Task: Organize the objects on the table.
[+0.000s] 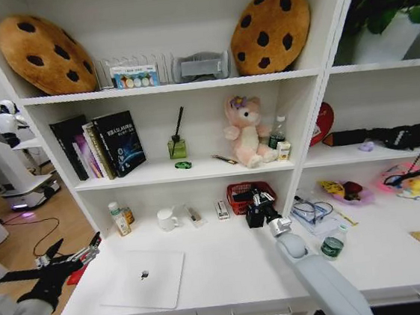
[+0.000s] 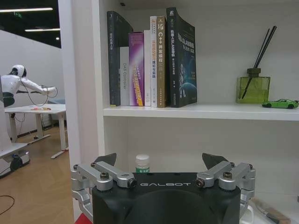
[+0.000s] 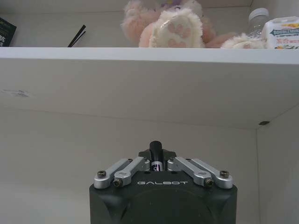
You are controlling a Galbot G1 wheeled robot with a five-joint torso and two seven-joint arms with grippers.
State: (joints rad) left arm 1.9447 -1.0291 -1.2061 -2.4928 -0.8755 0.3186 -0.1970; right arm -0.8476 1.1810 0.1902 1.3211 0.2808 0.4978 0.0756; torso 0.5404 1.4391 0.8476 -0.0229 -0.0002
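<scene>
The closed silver laptop lies flat at the front left of the white table. My left gripper hangs open off the table's left end, level with the laptop's far corner. Over the red mesh basket my right gripper is shut on a black pen that stands upright between its fingers. On the shelf above sits the green toy car. A dark-green round container stands to the right of my right arm.
A white mug, two small bottles and small items line the table's back. Books, a reed diffuser and a plush toy fill the shelf above. Glasses and papers lie right of the basket.
</scene>
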